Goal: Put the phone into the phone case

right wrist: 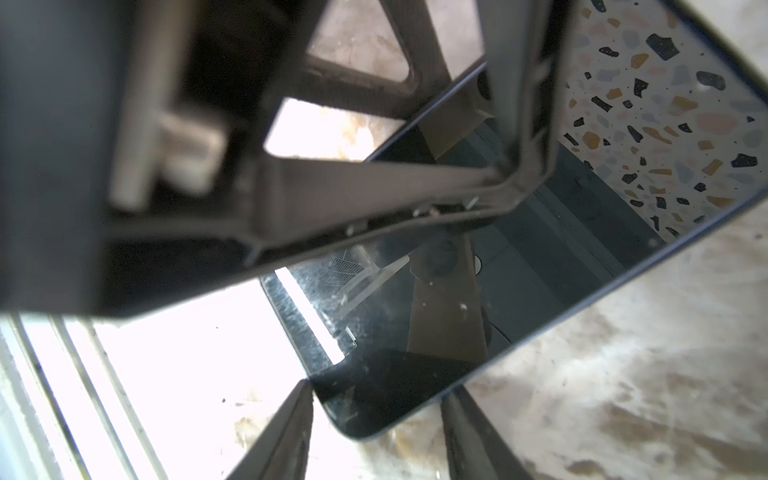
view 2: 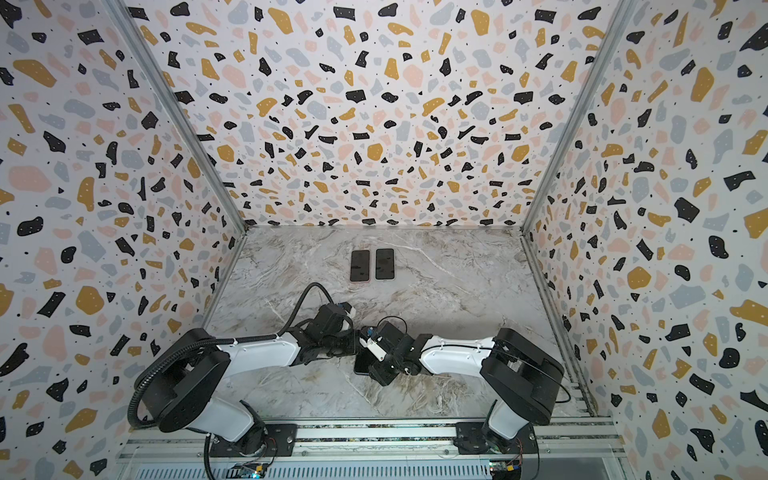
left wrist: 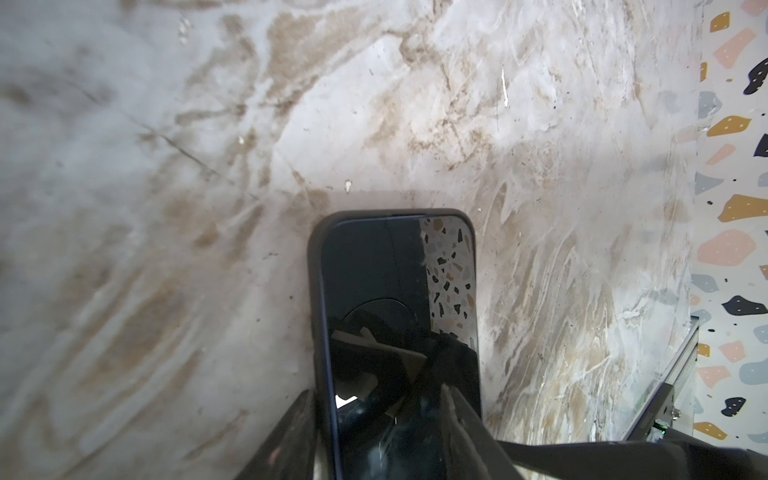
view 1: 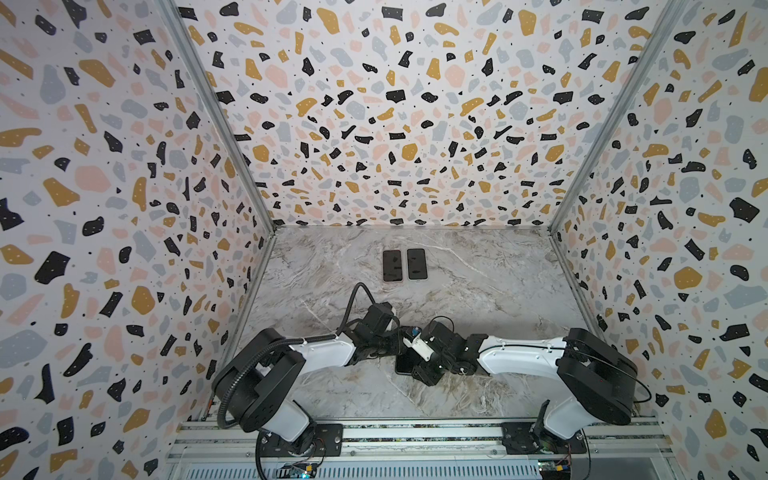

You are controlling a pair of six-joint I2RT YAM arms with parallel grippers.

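My left jaws sit part open over the phone (left wrist: pixel 399 291) at the near end, the case (left wrist: pixel 315 291) rimming it. Its long axis runs out toward my twelve. My right jaws straddle one corner; whether they grip, I cannot tell. It sits on the desk (left wrist: pixel 166 208), at six o'clock from two spare phones (view 1: pixel 392 266).

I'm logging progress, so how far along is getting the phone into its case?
Done, it seems: the phone lies face up inside the dark case, whose rim wraps its visible edges. In hand: the left end effector is over one end and the right end effector straddles a corner. Left: confirming the hidden end is seated, then letting go. Two other phones lie untouched farther back.
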